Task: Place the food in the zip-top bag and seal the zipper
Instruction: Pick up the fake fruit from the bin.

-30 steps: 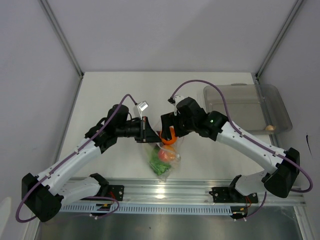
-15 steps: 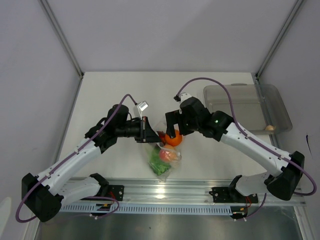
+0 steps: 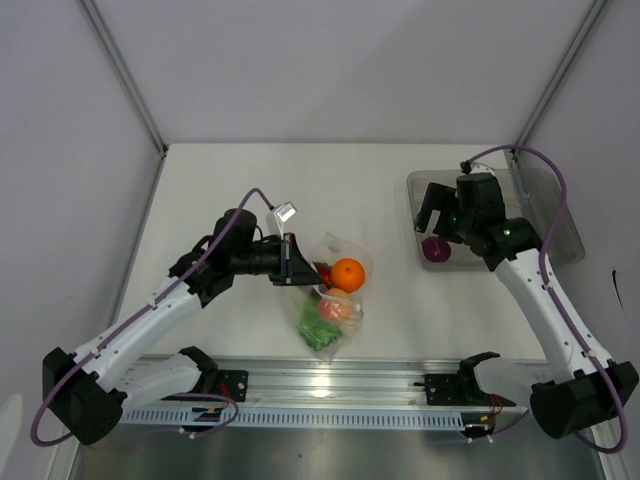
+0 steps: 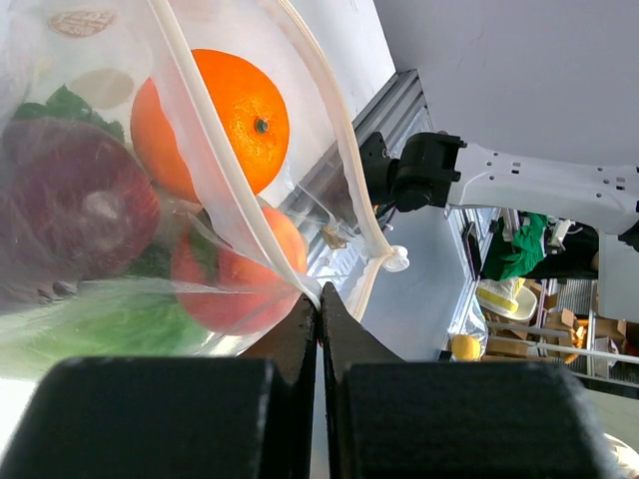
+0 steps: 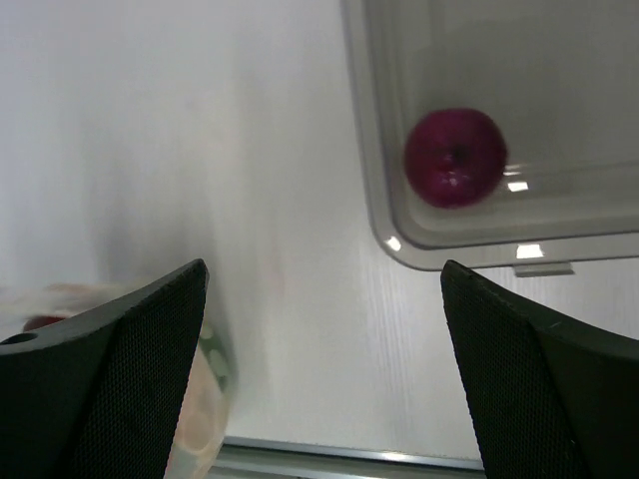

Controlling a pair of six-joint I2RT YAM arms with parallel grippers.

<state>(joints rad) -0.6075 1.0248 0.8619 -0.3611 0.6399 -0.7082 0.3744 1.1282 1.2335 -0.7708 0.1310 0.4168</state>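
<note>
Zip-top bag (image 3: 335,300), mid-table (image 3: 220,180), is pinched at its zipper edge by the closed left gripper (image 4: 319,309). Orange (image 3: 347,273), peach fruit (image 3: 338,310) and cabbage (image 3: 318,332) are contained in it. Right gripper (image 3: 440,218) is spread wide, nothing held, over the tray (image 3: 500,185), in which a dark red fruit (image 3: 436,249) lies.

left arm (image 3: 150,320): white shells along the long links, and there's a bulky black housing at each joint.
right arm (image 3: 545,300): same build, slim white links between rounded black joints.
left cable (image 3: 33,425): purple, thin, looping free of the arm at lower left.
right cable (image 3: 540,158): purple too, arching at upper right.
left tool (image 4: 319,329): matte black, flat fingers tapering from square blocks.
right tool (image 5: 321,267): black fingers, and look, a fine mesh-like texture on their faces.
bases (image 3: 205,375): black brackets along the bottom.
</note>
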